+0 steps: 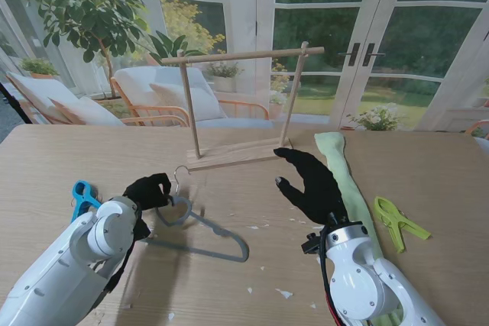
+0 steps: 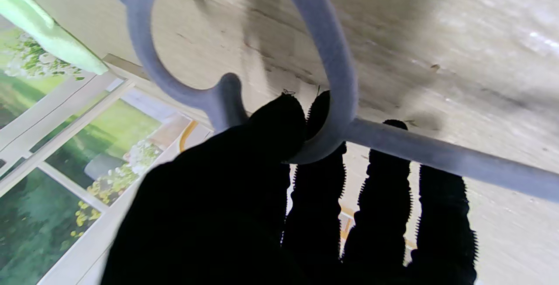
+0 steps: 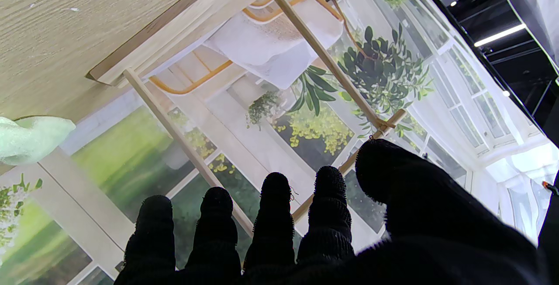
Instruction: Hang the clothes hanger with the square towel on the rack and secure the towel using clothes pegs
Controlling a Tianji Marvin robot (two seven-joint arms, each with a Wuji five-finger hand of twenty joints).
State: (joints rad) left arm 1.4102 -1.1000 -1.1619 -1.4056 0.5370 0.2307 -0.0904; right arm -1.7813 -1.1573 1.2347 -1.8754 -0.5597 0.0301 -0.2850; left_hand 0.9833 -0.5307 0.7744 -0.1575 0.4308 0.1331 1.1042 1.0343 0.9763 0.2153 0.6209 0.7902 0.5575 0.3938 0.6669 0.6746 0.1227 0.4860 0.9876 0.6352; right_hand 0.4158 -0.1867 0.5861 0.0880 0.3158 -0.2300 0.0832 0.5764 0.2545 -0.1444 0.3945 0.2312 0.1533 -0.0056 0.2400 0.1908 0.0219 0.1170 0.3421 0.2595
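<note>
The left hand [image 1: 150, 190], gloved in black, is part open around the grey clothes hanger [image 1: 205, 232] at the neck, where the metal hook [image 1: 180, 176] joins the frame. The left wrist view shows the thumb [image 2: 279, 123] and a finger on either side of the curved grey bar [image 2: 336, 80], the other fingers lying along the straight arm of the hanger. The rest of the hanger lies on the wooden table [image 1: 92, 150], nearer to the robot than the rack.

The right hand [image 1: 309, 185] holds nothing, its fingers spread and hovering just beside the folded green towel [image 1: 341, 169], which lies on the table to the right of the wooden rack [image 1: 241, 104]. A green peg [image 1: 397, 221] lies right of the towel, and a blue peg [image 1: 82, 196] lies left of the left hand.
</note>
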